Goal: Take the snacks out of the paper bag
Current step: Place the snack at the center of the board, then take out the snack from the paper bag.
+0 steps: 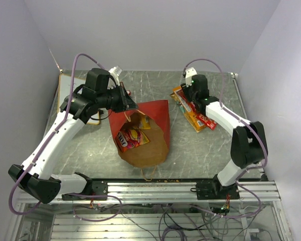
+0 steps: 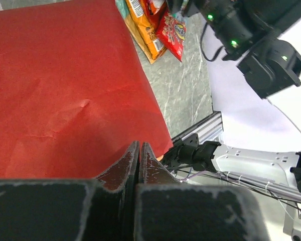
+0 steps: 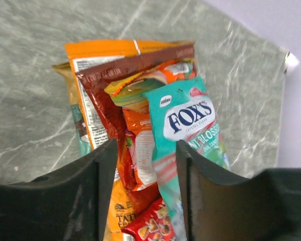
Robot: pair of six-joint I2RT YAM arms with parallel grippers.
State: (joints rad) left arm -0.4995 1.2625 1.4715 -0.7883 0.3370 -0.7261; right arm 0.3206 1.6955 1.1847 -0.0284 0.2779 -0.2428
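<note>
The paper bag (image 1: 159, 114), red outside and brown inside, lies mid-table with its mouth facing the near edge. Inside it are a red Doritos packet (image 1: 132, 137) and a yellow packet (image 1: 143, 122). My left gripper (image 1: 129, 103) is shut at the bag's upper left rim, apparently pinching the paper; in the left wrist view the jaws (image 2: 139, 146) are pressed together against the red paper (image 2: 65, 85). My right gripper (image 1: 185, 95) is open over a pile of snacks (image 1: 194, 114) on the right. Its fingers (image 3: 145, 165) straddle a teal Fox's packet (image 3: 189, 120) and orange packets (image 3: 105, 55).
A loop handle (image 1: 149, 174) of the bag trails toward the aluminium rail (image 1: 155, 188) at the near edge. Purple-white walls close in the table on the left, back and right. The right arm (image 2: 251, 40) shows at the top right of the left wrist view.
</note>
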